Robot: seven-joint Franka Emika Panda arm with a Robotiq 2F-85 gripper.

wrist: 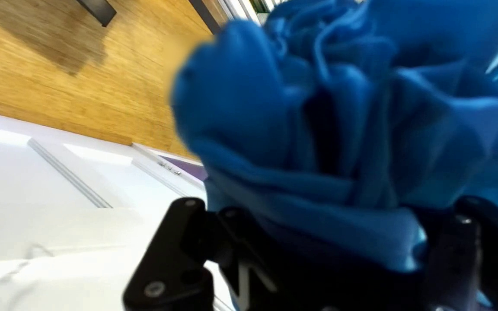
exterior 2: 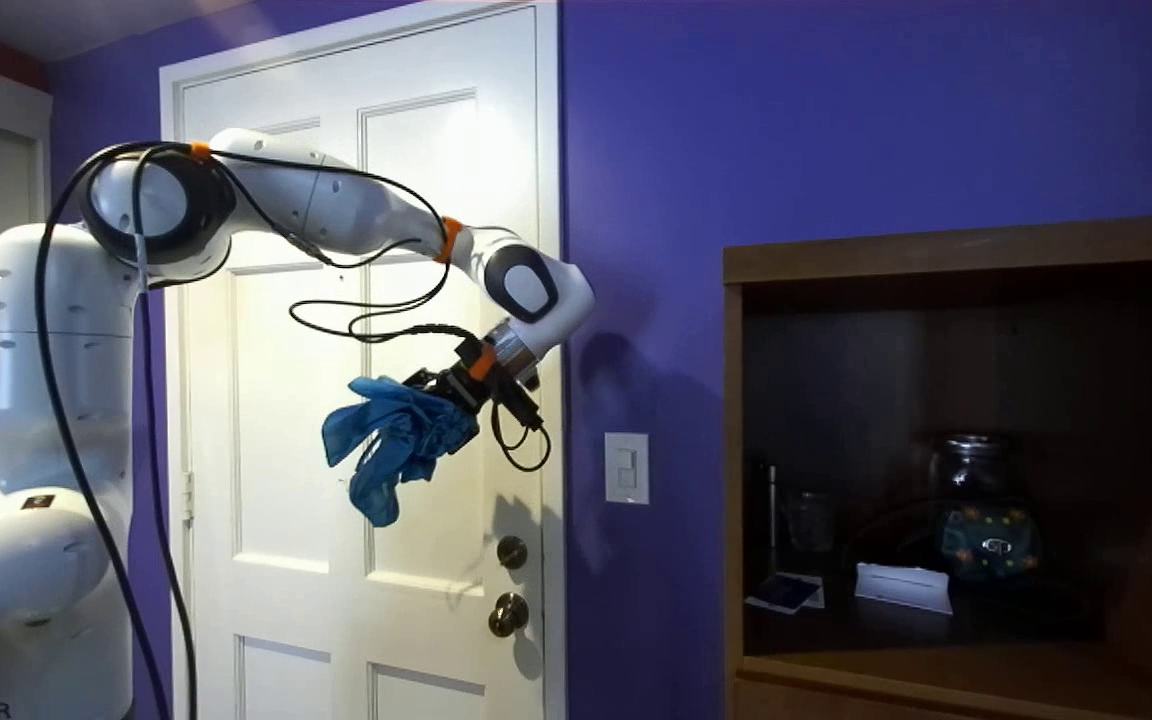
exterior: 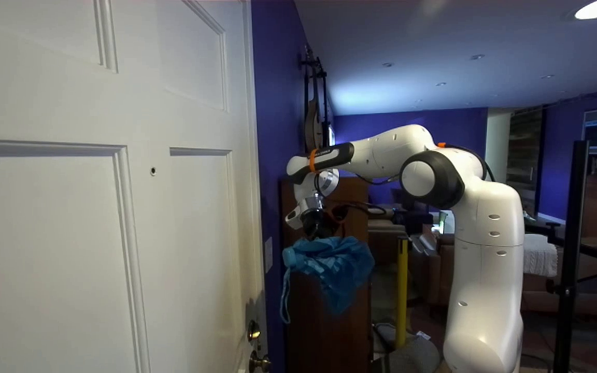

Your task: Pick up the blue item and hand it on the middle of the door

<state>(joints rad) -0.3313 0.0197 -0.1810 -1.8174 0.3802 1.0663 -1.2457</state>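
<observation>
There's the pincer [exterior 2: 446, 389] clamped on what looks like a blue umbrella [exterior 2: 406, 428], in front of the white door [exterior 2: 281, 430].

One arm [exterior 2: 346, 212], one claw [wrist: 337, 216], one blue item [exterior 2: 404, 430], two round brass-coloured fittings [exterior 2: 508, 614] on the door [exterior 2: 281, 450]

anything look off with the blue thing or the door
Mildly: the blue cloth bulges from the hand in untidy folds, and its strap dangles loose in an exterior view. No damage shows on the door.
</observation>
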